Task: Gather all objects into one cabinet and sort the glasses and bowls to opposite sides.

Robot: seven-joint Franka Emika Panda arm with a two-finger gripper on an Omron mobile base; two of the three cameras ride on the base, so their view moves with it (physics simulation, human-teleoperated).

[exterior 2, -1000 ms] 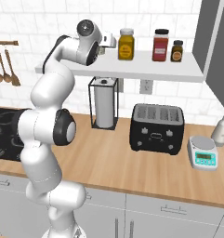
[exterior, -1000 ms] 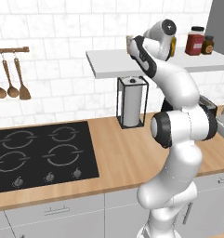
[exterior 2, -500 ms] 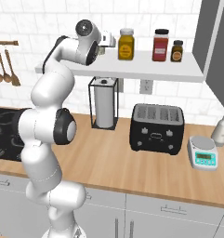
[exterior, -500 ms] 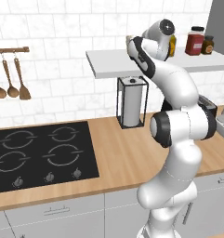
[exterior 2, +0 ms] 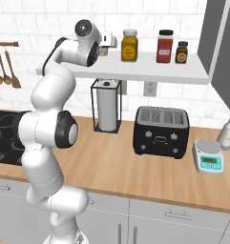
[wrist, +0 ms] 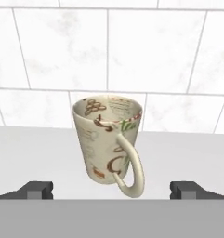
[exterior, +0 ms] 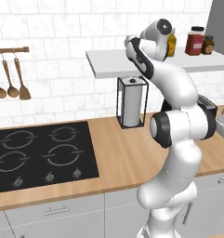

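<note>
A cream mug (wrist: 111, 139) with brown print stands upright on the white shelf (wrist: 187, 158) against the tiled wall, its handle turned toward the hand camera. My gripper (wrist: 111, 189) is open, level with the mug's base and just short of it, one fingertip (wrist: 36, 189) out to each side and nothing held. From the right base camera the gripper (exterior 2: 106, 46) hovers over the left end of the shelf (exterior 2: 159, 71). A tall grey cabinet door (exterior 2: 221, 47) stands at the far right. The bowl is out of view.
Three lidded spice jars (exterior 2: 164, 46) sit further right on the shelf. Below on the wooden counter are a paper towel holder (exterior 2: 107, 107), a black toaster (exterior 2: 162, 130) and a small scale (exterior 2: 209, 162). A black hob (exterior: 39, 155) and hanging utensils (exterior: 11, 83) lie left.
</note>
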